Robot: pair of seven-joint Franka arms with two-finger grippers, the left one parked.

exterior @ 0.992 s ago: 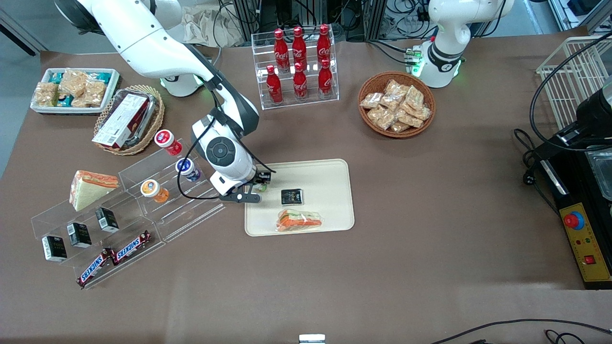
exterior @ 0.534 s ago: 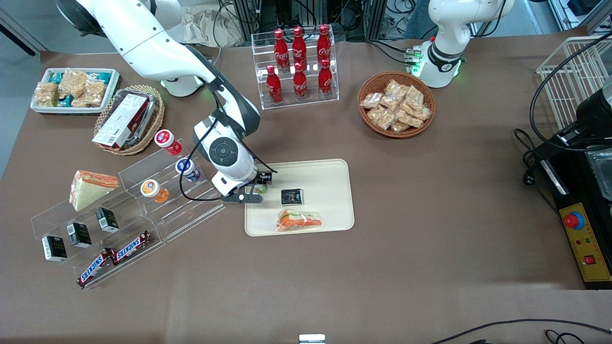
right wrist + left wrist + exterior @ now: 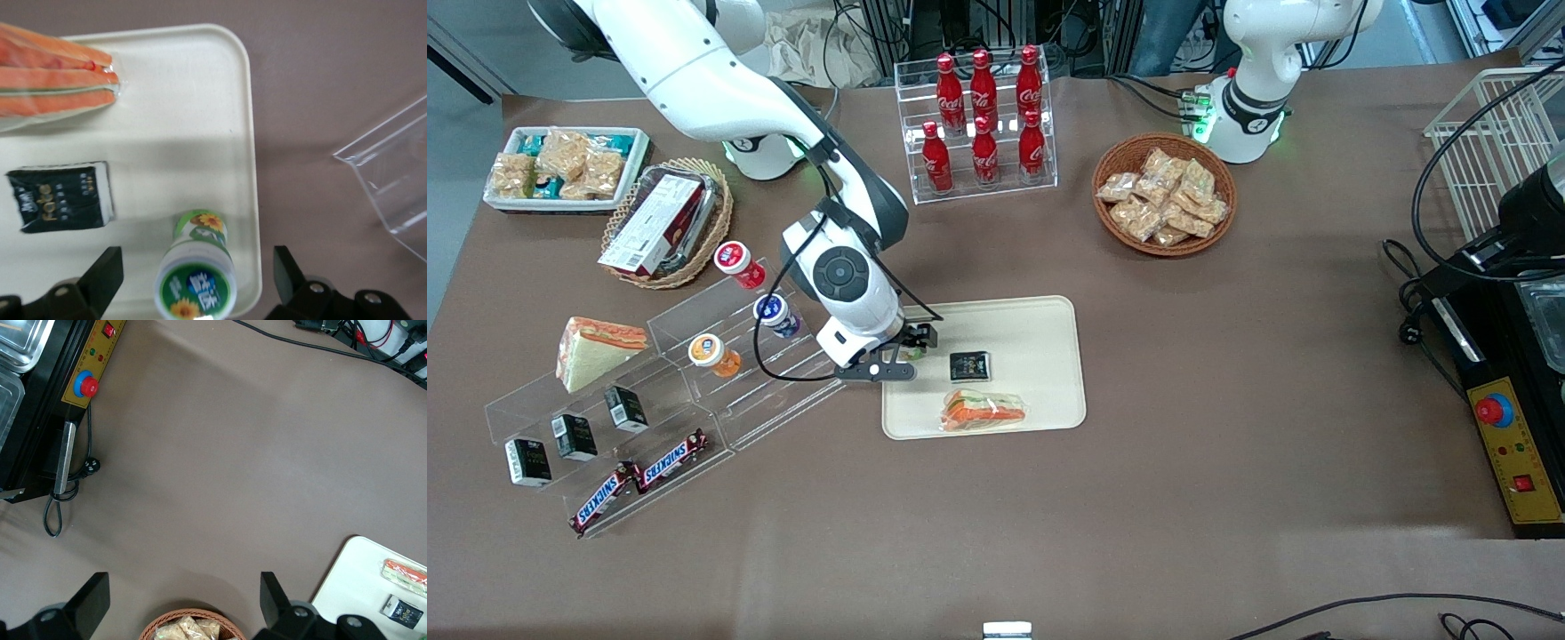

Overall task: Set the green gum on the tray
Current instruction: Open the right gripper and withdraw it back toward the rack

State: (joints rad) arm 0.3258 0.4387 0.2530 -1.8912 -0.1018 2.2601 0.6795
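The green gum stands upright on the tray, close against the rim of the tray's edge that faces the working arm's end of the desk; the gripper hangs above it with its fingers spread wide on either side of the bottle, apart from it and holding nothing; so the placing looks done, with only the retreat left.

The risk, as I judge it, lies in that retreat; the bottle is narrow and tall for its base and sits right at the low rim, so a finger that brushes the lid on a slanted lift could tip it over the rim onto the desk; a straight rise would avoid that; a sideways sweep could also nudge the black packet just beside the bottle, or catch the clear acrylic stand that lies off the tray toward the working arm's end.

In the front view the gripper covers almost all of the bottle, and only a sliver of green shows; the open fingers and the bottle's upright stance are plain only in the right wrist view; the front view alone shows the whole tray near the middle of the desk, with the wrapped sandwich toward the tray's edge nearest that camera.
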